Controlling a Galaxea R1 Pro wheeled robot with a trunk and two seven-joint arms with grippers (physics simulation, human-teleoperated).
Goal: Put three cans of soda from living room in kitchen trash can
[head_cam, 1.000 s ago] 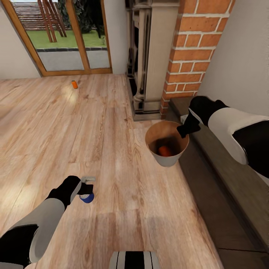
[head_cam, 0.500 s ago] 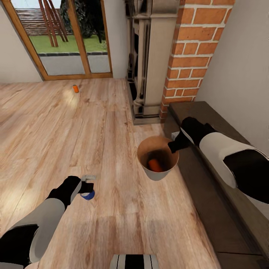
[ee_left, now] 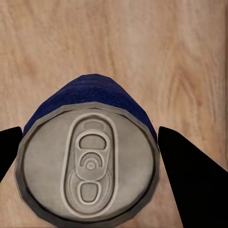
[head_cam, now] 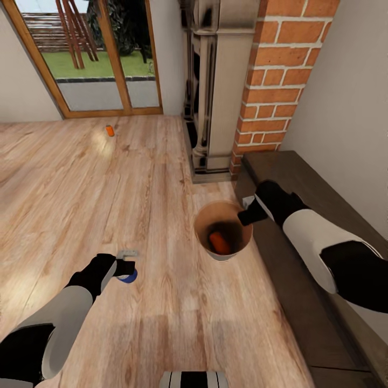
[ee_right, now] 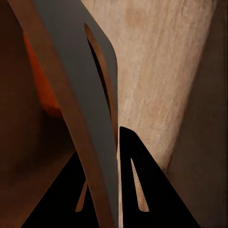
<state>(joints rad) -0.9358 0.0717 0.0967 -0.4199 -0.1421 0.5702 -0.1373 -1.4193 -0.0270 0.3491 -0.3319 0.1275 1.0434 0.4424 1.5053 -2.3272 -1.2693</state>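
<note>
Gripping a soda can (ee_left: 88,161), the left gripper (head_cam: 125,268) hovers; the right gripper (head_cam: 249,215) pinches the trash can's rim (head_cam: 243,222) (one can (head_cam: 219,242) inside).

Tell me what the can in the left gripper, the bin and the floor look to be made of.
Can in the left gripper: looks like metal, with a dull silvery top, a pressed pull-tab and a blue band.
Bin: thin-walled, pale grey outside, copper-brown inside; probably metal or plastic, the render leaves it open.
Floor: pale wood planks with visible grain and a faint sheen.
</note>
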